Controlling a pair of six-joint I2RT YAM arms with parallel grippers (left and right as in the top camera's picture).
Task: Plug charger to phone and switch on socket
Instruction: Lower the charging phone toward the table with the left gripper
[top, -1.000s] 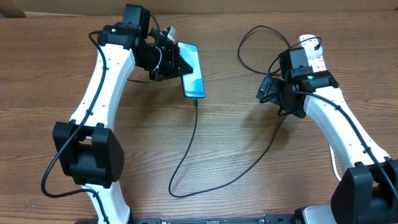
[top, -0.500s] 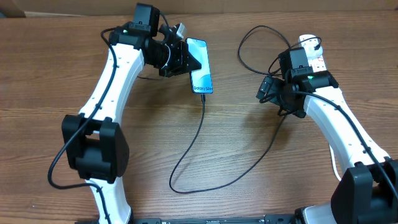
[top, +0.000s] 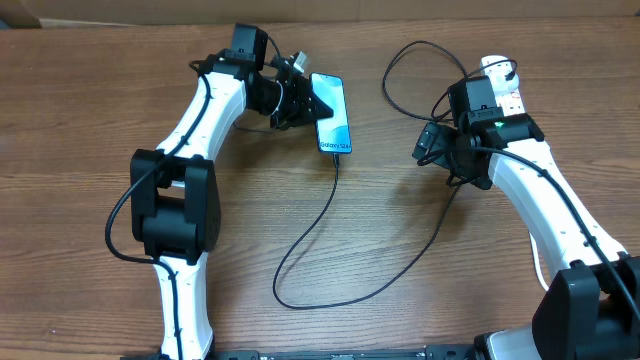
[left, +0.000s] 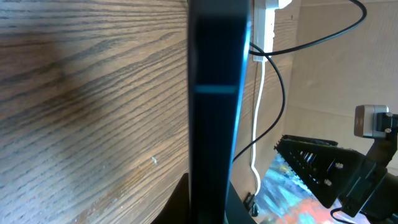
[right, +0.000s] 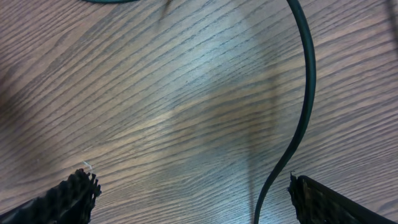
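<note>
Pinching the phone (top: 335, 118) in my left tool (top: 311, 101), charger (top: 312, 222) attached, I had my right tool (right: 193, 198) spread above the worktop (top: 80, 130).

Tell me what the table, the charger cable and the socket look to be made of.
Table: wood or wood-look laminate, with brown grain lines and a faint sheen.
Charger cable: probably a rubbery plastic sheath, smooth black, lying in loose curves.
Socket: likely hard moulded plastic, plain white with a rounded end.
</note>
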